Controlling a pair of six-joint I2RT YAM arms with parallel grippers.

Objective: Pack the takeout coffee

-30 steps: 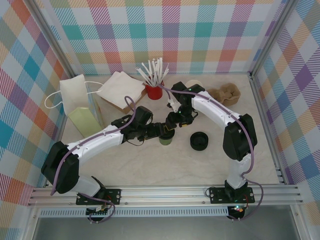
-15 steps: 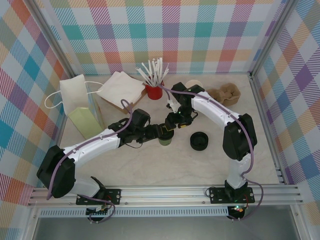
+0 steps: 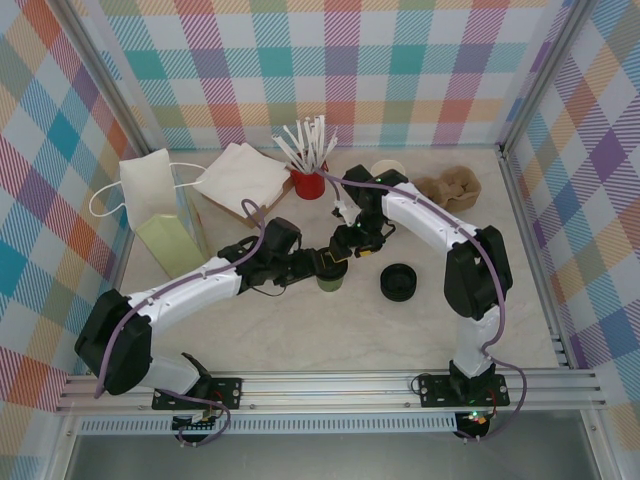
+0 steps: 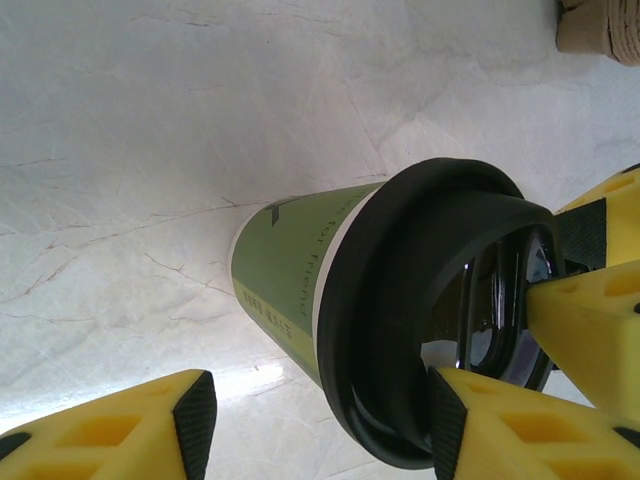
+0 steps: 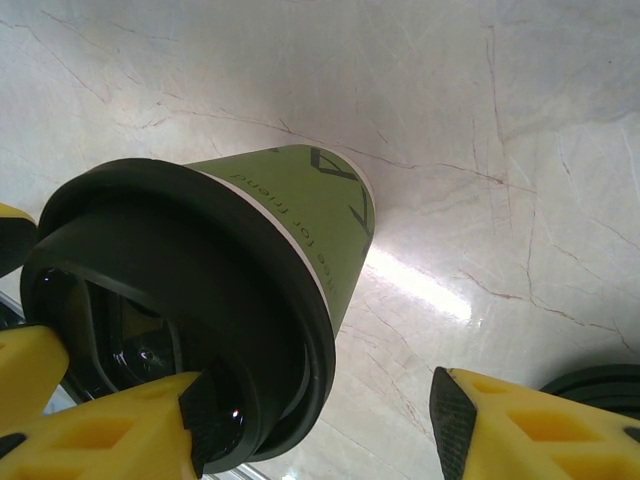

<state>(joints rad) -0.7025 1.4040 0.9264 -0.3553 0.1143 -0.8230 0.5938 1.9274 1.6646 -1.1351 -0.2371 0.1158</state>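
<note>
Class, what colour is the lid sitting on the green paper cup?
The lid is black, seen best in the left wrist view.

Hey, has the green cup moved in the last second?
No. The cup stands in the same spot as before, just left of the lid stack.

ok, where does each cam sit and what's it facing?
Top: above and behind the bases, looking down at the table; both arms show.
Left wrist: on the left arm, facing the cup and lid; left hand straddles the lid's rim.
Right wrist: on the right arm, facing them from the other side; right hand straddles the lid's rim.
Shared: both wrist views show cup and lid.
</note>
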